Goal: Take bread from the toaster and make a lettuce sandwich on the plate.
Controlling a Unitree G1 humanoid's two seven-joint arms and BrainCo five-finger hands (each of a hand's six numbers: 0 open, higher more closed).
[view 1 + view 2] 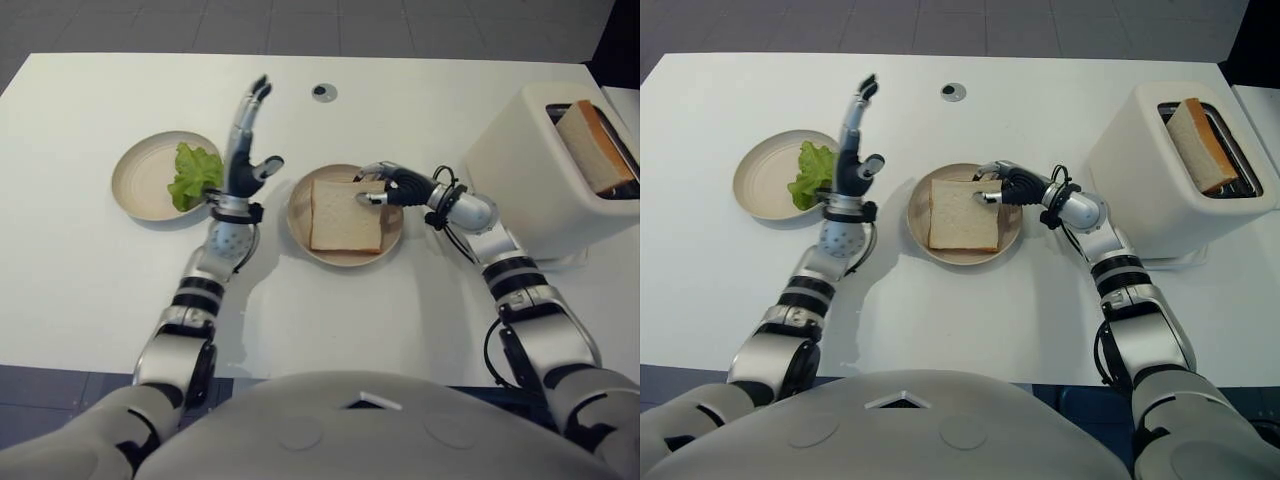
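A slice of bread [345, 215] lies flat on the round plate [297, 208] at the table's middle. My right hand [388, 184] is at the slice's far right corner, fingers curled on its edge. A second slice [592, 145] stands in the slot of the cream toaster [530, 170] at the right. A green lettuce leaf [195, 175] rests on the right side of a second plate [140, 175] at the left. My left hand [245, 150] is upright just right of the lettuce, open, fingers pointing away from me, holding nothing.
A small dark round fitting [323, 92] sits in the white tabletop behind the plates. The toaster stands close to the table's right edge. Bare tabletop lies in front of both plates and between my arms.
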